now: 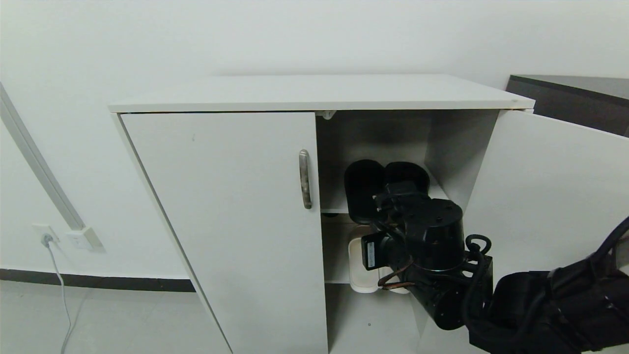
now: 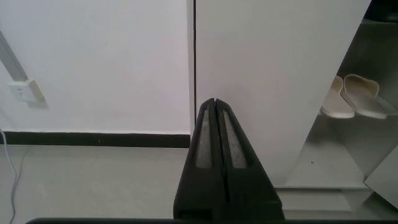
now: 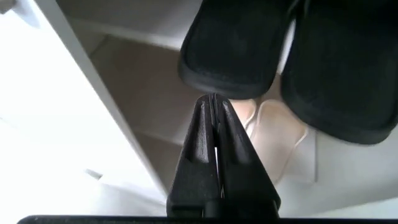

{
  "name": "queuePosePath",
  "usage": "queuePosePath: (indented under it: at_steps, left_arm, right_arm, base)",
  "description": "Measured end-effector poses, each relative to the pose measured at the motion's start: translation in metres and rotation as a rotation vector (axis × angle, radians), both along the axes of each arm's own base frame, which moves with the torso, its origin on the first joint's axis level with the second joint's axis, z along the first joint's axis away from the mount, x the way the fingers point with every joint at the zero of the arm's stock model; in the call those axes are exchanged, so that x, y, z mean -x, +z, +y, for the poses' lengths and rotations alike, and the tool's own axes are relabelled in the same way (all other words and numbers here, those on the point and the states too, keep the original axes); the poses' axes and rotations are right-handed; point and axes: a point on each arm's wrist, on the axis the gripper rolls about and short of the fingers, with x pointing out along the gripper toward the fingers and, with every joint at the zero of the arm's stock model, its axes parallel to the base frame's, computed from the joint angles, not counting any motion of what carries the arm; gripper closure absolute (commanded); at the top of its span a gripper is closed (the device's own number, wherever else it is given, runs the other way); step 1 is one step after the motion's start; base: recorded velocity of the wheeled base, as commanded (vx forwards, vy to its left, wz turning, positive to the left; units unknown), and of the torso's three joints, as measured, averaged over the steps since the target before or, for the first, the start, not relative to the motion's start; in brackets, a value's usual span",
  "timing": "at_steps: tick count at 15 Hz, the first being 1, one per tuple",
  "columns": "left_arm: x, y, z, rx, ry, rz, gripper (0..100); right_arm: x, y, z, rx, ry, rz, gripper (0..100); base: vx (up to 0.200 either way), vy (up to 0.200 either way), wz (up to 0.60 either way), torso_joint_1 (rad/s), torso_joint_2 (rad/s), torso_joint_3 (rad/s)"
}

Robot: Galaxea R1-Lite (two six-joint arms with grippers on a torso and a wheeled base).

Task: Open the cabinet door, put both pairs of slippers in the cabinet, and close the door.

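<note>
1. The white cabinet (image 1: 319,91) stands against a pale wall (image 1: 295,34). It is open on the robot's right side and has shelves inside.
2. The left door (image 1: 221,221) is shut flat against the front of the cabinet.
3. The right door (image 1: 550,196) is swung wide open toward the robot's right.
4. A dark counter (image 1: 575,98) sits beyond the cabinet's right end.
5. The right arm (image 1: 432,236) reaches into the open half, and its wrist covers part of the lower shelf.
6. The black slippers (image 1: 366,191) lie side by side on the upper shelf, soles down. Their heels jut past the shelf's front edge.
7. The white slippers (image 1: 361,268) lie on the shelf below the black pair, also side by side. Their heels stick out slightly over the edge, and the arm partly hides them in the head view.
8. The right gripper (image 3: 214,102) has its fingers pressed together with nothing between them. The tips are just below the overhanging heel of a black slipper, and I cannot tell whether they touch it.
9. The left gripper (image 2: 214,102) is also pressed together and empty. It is held in front of the closed left door, near the door's outer edge and well apart from both pairs.
10. A metal handle (image 1: 305,179) runs upright along the inner edge of the left door.
11. A wall socket (image 1: 46,236) sits low on the wall, and a grey cable (image 1: 61,290) trails from it to the floor (image 1: 98,319).
</note>
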Motion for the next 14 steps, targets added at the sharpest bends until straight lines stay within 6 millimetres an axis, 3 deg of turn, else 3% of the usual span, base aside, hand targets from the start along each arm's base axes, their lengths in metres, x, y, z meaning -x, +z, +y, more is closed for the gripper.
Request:
queuePosePath:
  at_steps: [3,14]
  left_arm:
    - [0.0,0.0,0.0,0.0,-0.003,0.0,100]
    - [0.0,0.0,0.0,-0.001,-0.005,0.0,100]
  right_arm:
    - [0.001,-0.006,-0.002,0.006,0.002,-0.012,100]
    - [0.002,-0.013,-0.003,0.024,0.012,0.005,100]
  base:
    - [0.0,0.0,0.0,0.0,0.0,0.0]
    - [-0.2,0.0,0.0,0.003,0.0,0.003]
